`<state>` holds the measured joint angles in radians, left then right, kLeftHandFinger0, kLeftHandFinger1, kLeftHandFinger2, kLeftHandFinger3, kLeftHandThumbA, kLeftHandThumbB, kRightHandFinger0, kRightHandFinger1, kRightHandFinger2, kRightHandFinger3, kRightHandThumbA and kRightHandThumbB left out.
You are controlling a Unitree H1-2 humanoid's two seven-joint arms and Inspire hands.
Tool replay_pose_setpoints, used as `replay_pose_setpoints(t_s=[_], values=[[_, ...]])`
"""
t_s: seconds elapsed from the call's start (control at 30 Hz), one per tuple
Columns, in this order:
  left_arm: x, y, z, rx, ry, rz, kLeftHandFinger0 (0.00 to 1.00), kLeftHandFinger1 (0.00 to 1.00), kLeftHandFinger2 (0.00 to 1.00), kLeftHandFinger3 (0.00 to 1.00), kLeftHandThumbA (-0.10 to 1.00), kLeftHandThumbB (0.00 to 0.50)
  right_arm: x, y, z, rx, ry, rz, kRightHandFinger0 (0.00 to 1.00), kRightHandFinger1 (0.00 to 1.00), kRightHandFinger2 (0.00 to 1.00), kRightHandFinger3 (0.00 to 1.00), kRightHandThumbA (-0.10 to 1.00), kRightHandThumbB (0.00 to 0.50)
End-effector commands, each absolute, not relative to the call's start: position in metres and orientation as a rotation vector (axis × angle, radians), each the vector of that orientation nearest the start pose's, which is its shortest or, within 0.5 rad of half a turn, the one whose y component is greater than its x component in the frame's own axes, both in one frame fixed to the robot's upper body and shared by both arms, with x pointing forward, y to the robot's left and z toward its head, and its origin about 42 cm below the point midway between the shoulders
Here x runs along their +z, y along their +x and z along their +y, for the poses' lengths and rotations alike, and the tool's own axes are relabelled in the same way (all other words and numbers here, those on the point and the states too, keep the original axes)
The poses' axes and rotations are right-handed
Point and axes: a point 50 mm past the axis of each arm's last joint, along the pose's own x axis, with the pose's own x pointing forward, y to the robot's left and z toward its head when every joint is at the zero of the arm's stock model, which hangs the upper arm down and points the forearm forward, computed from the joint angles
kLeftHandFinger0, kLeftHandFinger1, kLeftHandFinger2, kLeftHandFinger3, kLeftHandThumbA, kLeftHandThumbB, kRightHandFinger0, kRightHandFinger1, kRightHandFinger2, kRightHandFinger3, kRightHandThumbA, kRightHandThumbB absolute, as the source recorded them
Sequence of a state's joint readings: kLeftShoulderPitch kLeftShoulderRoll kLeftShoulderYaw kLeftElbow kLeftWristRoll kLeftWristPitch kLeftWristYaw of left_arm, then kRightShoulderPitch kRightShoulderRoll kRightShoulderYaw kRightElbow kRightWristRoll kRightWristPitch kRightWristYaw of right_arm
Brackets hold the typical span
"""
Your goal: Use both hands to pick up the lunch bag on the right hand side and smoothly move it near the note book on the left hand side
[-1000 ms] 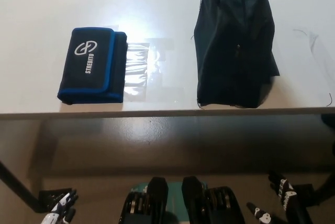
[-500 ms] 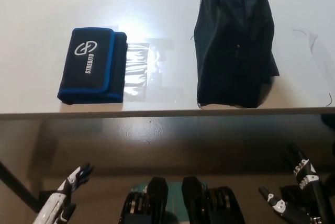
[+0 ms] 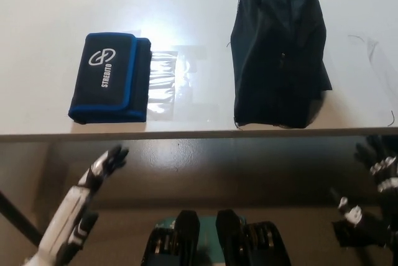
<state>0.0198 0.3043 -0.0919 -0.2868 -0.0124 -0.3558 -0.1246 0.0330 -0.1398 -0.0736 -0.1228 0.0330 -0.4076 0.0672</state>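
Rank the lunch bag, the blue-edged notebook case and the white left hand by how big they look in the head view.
1. Lunch bag, clearly largest.
2. Notebook case.
3. White left hand, roughly comparable to the case; it sits below the table edge, nearer the camera, and is partly cut off, so that ranking is unsure.

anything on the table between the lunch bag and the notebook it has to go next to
Yes, a clear, shiny piece of plastic beside the notebook. Between the lunch bag and the notebook lies otherwise only bare table with light glare. Both robot hands, left and right, are below the table's near edge.
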Motion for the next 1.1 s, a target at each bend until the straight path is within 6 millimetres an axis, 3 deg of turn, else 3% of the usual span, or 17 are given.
replay_pose_setpoints(t_s=[0.0,0.07,0.17,0.3,0.37,0.43,0.53,0.63,0.77,0.83,0.97,1.07], values=[[0.223,0.281,0.242,-0.293,0.259,-0.643,1.0,1.0,1.0,1.0,1.0,0.337,0.189,0.282,-0.276,-0.025,-0.105,-0.632,0.91,0.95,1.0,1.0,0.84,0.17],[0.232,0.295,0.235,-0.292,0.251,-0.688,1.0,1.0,1.0,1.0,1.0,0.337,0.2,0.291,-0.275,-0.037,-0.081,-0.648,0.9,0.95,1.0,1.0,0.84,0.196],[0.243,0.313,0.226,-0.297,0.254,-0.703,1.0,1.0,1.0,1.0,1.0,0.337,0.213,0.303,-0.273,-0.04,-0.061,-0.683,0.89,0.95,1.0,1.0,0.85,0.196],[0.259,0.331,0.208,-0.297,0.255,-0.719,1.0,1.0,1.0,1.0,1.0,0.314,0.229,0.318,-0.27,-0.029,-0.019,-0.689,0.95,1.0,1.0,1.0,0.88,0.219],[0.266,0.337,0.198,-0.312,0.243,-0.717,1.0,1.0,1.0,1.0,1.0,0.279,0.234,0.325,-0.27,-0.008,-0.004,-0.679,1.0,1.0,1.0,1.0,0.92,0.232],[0.274,0.343,0.188,-0.311,0.234,-0.723,1.0,1.0,1.0,1.0,1.0,0.249,0.238,0.335,-0.269,0.023,0.005,-0.664,1.0,1.0,1.0,1.0,0.98,0.276],[0.282,0.352,0.174,-0.282,0.223,-0.735,1.0,1.0,1.0,1.0,1.0,0.242,0.247,0.347,-0.267,0.041,0.021,-0.654,1.0,1.0,1.0,1.0,1.0,0.312],[0.29,0.364,0.159,-0.259,0.225,-0.727,1.0,1.0,1.0,1.0,1.0,0.247,0.255,0.36,-0.264,0.038,0.062,-0.649,1.0,1.0,1.0,1.0,1.0,0.237],[0.301,0.378,0.15,-0.264,0.245,-0.737,1.0,1.0,1.0,1.0,1.0,0.236,0.263,0.374,-0.26,0.046,0.091,-0.644,1.0,1.0,1.0,1.0,1.0,0.204],[0.308,0.39,0.144,-0.264,0.249,-0.739,1.0,1.0,1.0,1.0,1.0,0.259,0.266,0.385,-0.258,0.058,0.099,-0.641,1.0,1.0,1.0,1.0,1.0,0.172],[0.315,0.411,0.135,-0.27,0.254,-0.707,1.0,1.0,1.0,1.0,1.0,0.321,0.268,0.404,-0.255,0.072,0.128,-0.623,1.0,1.0,1.0,1.0,1.0,0.174],[0.321,0.424,0.128,-0.267,0.271,-0.689,1.0,1.0,1.0,1.0,1.0,0.316,0.27,0.42,-0.254,0.071,0.168,-0.606,1.0,1.0,1.0,1.0,1.0,0.186]])
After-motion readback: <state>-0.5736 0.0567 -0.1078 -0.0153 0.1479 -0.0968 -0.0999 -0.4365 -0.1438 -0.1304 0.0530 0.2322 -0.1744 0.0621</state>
